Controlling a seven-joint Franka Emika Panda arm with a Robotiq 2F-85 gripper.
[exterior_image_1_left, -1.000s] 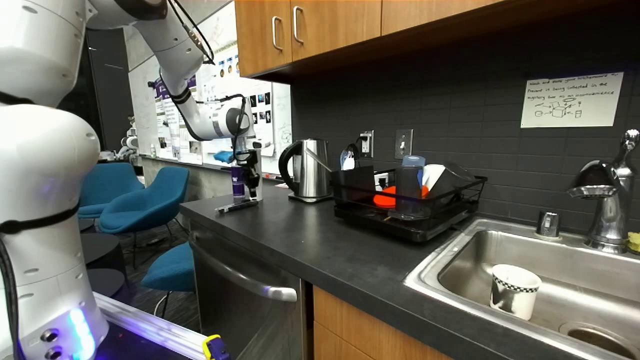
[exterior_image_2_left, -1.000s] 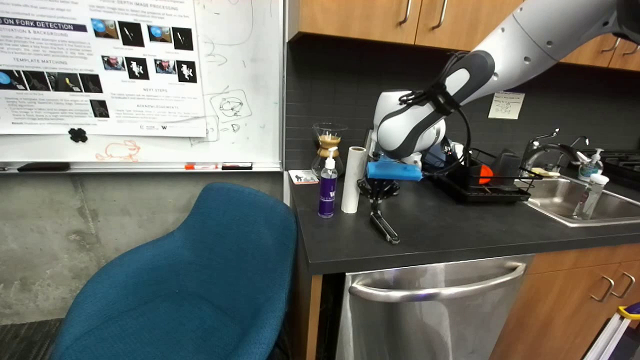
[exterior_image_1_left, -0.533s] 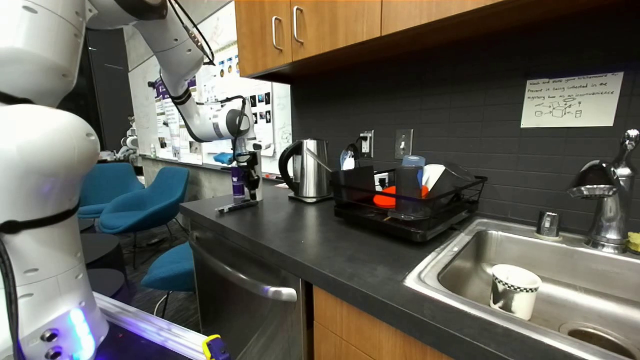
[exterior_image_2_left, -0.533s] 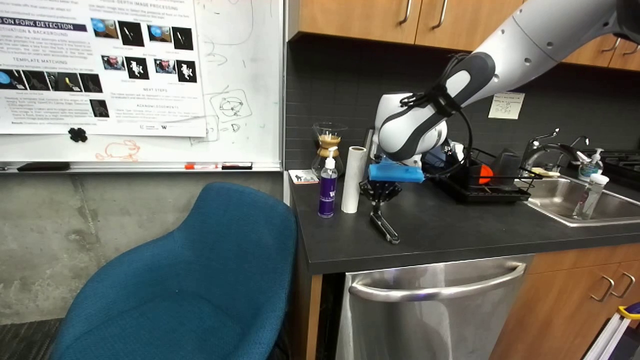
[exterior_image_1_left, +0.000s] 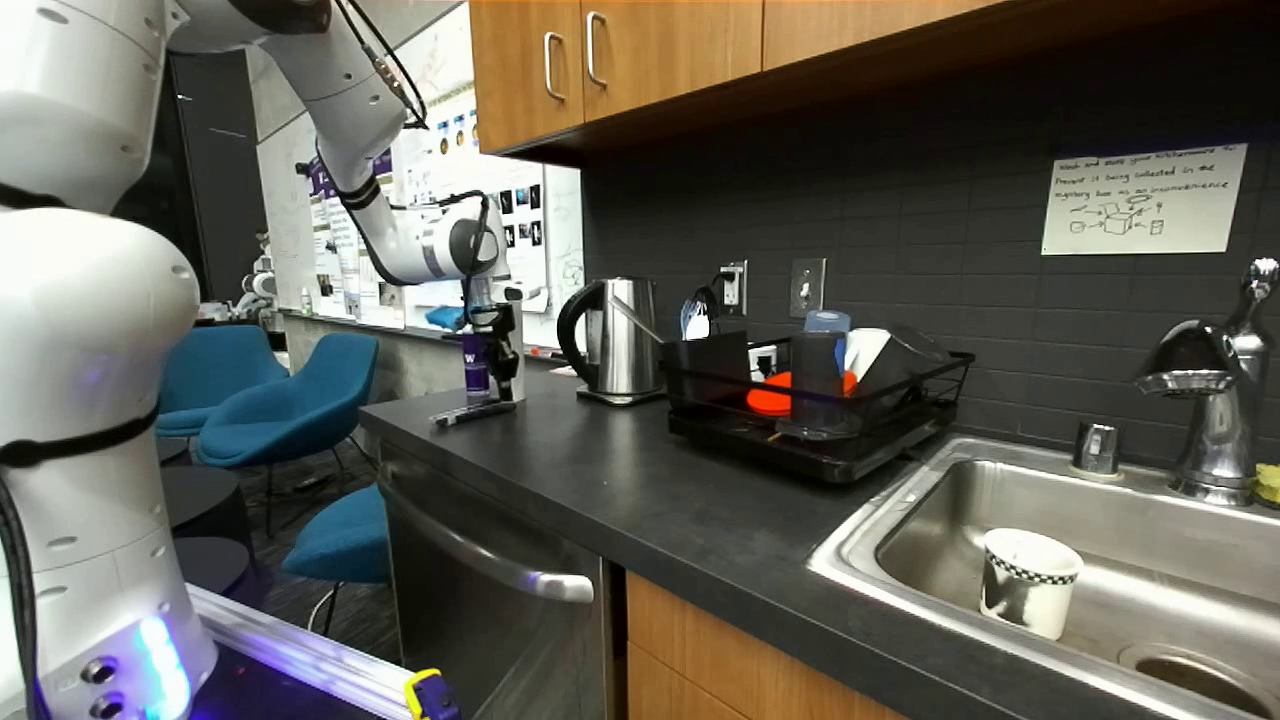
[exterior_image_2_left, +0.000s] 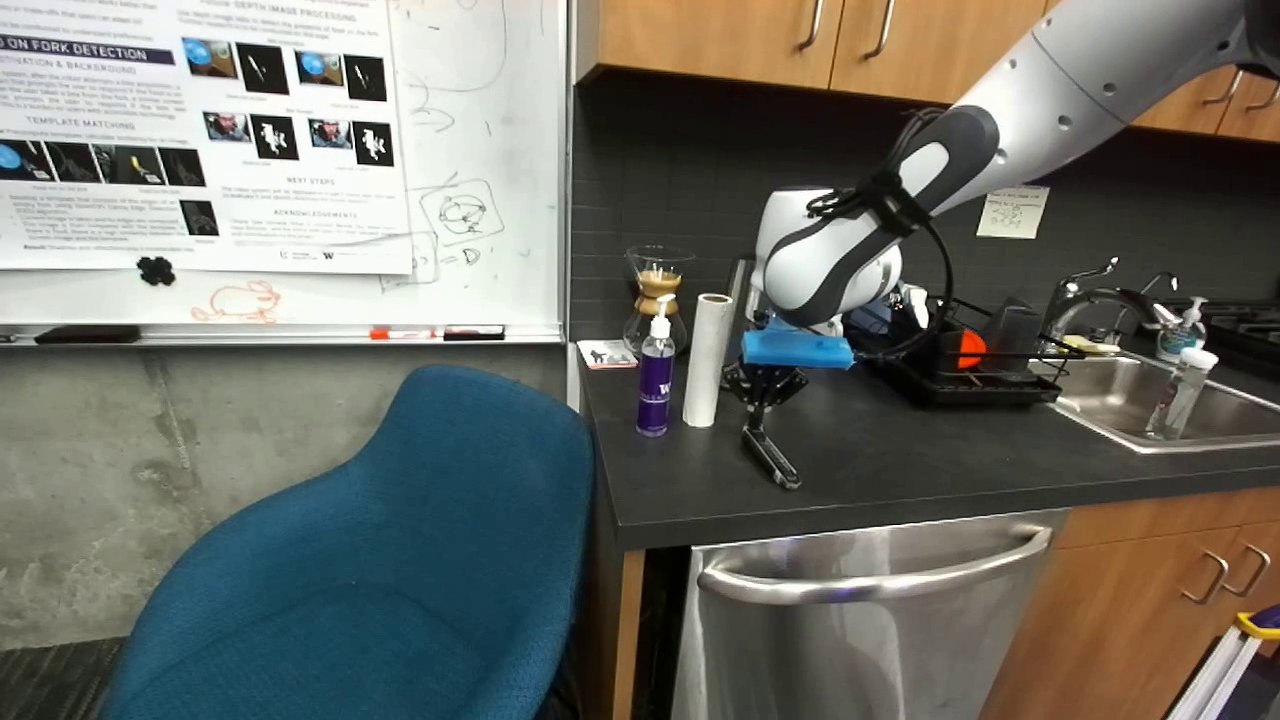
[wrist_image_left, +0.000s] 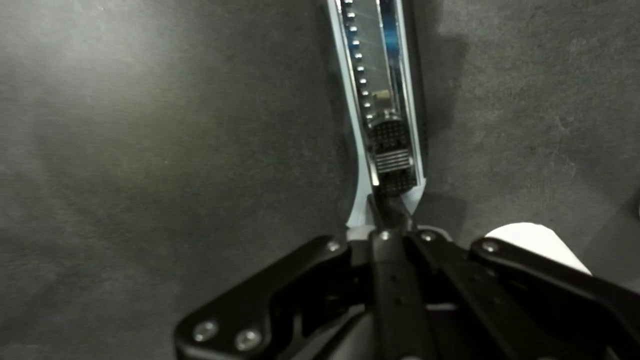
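Observation:
A slim utility knife with a pale grey body, a metal channel and a black ridged slider lies on the dark counter (exterior_image_2_left: 850, 440). The utility knife (wrist_image_left: 385, 100) points away from my gripper (wrist_image_left: 392, 207) in the wrist view. My fingers are together, with their tips over the knife's near end, just behind the slider. From the side, the gripper (exterior_image_2_left: 754, 412) points down at that same end of the knife (exterior_image_2_left: 772, 460). Whether the tips press on it or hover just above, I cannot tell. No part of the knife shows clearly between the fingers.
A white paper roll (exterior_image_2_left: 707, 360) stands close beside the gripper, with a purple pump bottle (exterior_image_2_left: 655, 385) past it. The steel kettle (exterior_image_1_left: 628, 340), a black dish rack (exterior_image_1_left: 870, 455) and the sink (exterior_image_1_left: 925, 500) with a cup (exterior_image_1_left: 1030, 585) lie further along. Cabinets (exterior_image_1_left: 670, 50) hang overhead.
In an exterior view the arm and gripper have drifted slightly to the right. The knife has shifted a very little the same way. The fingers have stayed together.

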